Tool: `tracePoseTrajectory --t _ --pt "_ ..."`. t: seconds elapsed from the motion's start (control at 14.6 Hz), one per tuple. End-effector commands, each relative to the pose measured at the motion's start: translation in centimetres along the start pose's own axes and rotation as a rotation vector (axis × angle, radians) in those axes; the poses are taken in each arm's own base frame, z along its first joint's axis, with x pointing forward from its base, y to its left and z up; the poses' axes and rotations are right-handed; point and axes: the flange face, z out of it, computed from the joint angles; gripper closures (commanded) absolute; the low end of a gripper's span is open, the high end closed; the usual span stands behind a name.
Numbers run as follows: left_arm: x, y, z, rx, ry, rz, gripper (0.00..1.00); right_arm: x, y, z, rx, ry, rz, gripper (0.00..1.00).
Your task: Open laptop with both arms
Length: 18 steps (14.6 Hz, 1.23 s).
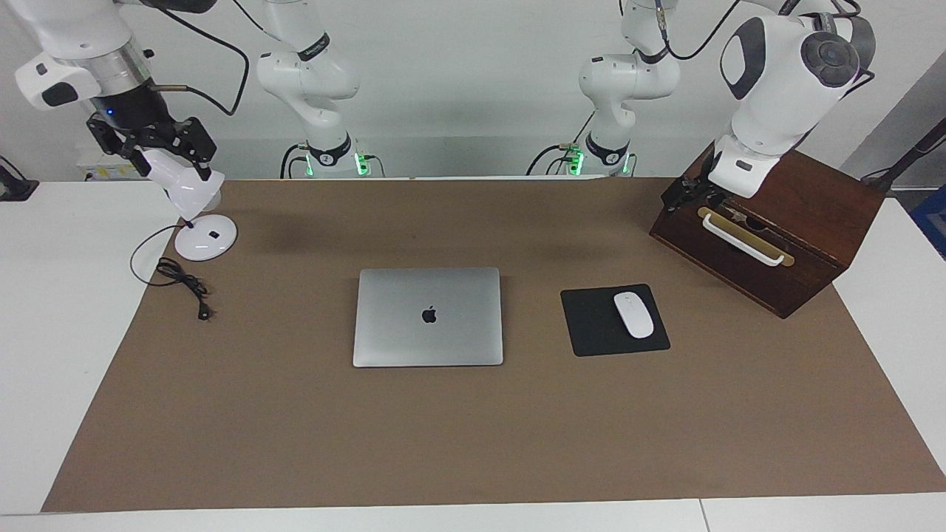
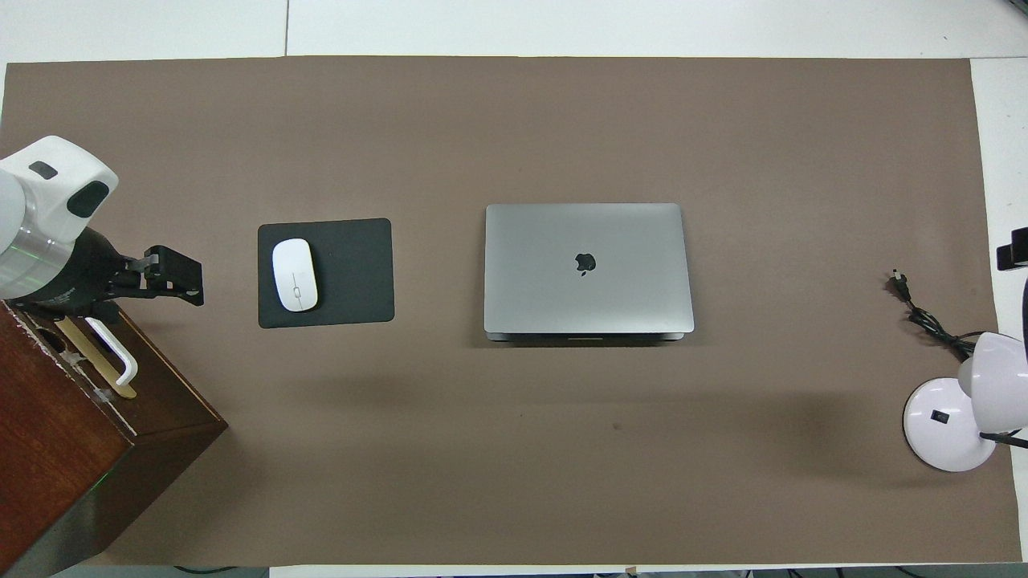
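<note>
The laptop (image 1: 429, 316) lies shut and flat in the middle of the brown mat (image 1: 473, 443) that covers the worktop (image 1: 66, 310), square to its edges. No step of the opening has begun. In the overhead view a thin lip shows along the laptop's six o'clock edge, the edge nearer the robots. We judge this to be the opening side, turned towards the arms so that one can press the base down while the other raises the lid.

On the overhead clock centred on the laptop, the black mouse pad (image 2: 353, 273) with the white mouse (image 2: 295, 275) on it lies at nine o'clock. The wooden box (image 2: 72, 449) stands near eight, at the left arm's end. The white lamp (image 2: 948, 425) and its loose cable (image 2: 923, 317) sit near four, at the right arm's end.

Both arms are well apart from the laptop. The left hand (image 1: 691, 193) is up over the box, by its white handle (image 1: 743, 240). The right hand (image 1: 159, 144) hangs just above the lamp's head. Both hands are fully open, but we cannot tell whether the right one touches the lamp.

The dark apple logo on the lid is the only mark. We can read no writing anywhere.
</note>
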Motion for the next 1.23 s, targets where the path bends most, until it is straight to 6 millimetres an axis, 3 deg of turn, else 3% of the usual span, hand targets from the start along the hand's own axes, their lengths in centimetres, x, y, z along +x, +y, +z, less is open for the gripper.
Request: tracePoseTrajectory --t 0.0,0.34,0.62,1.16 --pt "-0.5 -0.1 -0.4 0.016 0.001 0.013 0.0 -0.7 0.4 0.0 -0.015 -0.002 -0.011 0.0" --pt "-0.5 0.0 -0.4 0.015 0.007 0.006 0.0 -0.6 0.3 -0.1 -0.015 0.002 -0.016 0.0" --pt "-0.4 0.4 -1.8 -0.004 0.087 0.01 0.0 -0.6 0.3 -0.1 -0.014 0.0 -0.016 0.0" --pt "0.0 0.8 -1.6 -0.021 0.136 -0.027 0.0 -0.6 0.5 0.0 -0.01 -0.002 -0.012 0.0"
